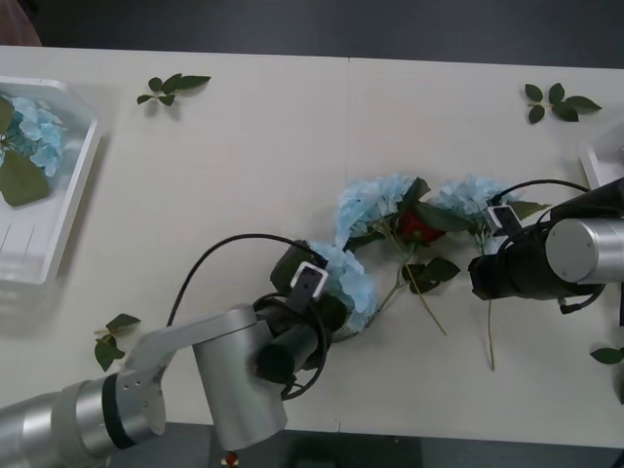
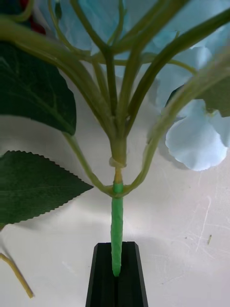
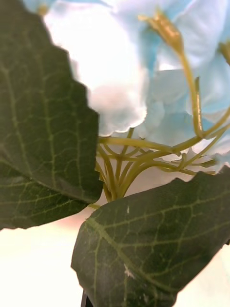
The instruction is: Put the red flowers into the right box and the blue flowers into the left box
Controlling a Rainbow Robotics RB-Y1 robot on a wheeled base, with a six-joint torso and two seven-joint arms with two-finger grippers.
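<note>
Tabletop (image 1: 253, 146) bears blue flowers (image 1: 375, 200); right claw (image 2: 116, 276) pinches one stem.

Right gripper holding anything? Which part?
Yes: the right gripper is shut on a blue flower, gripping its green stem below the branching.

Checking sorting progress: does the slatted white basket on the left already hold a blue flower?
Yes, in the front view a pale blue flower with a dark leaf lies inside the left box.
</note>
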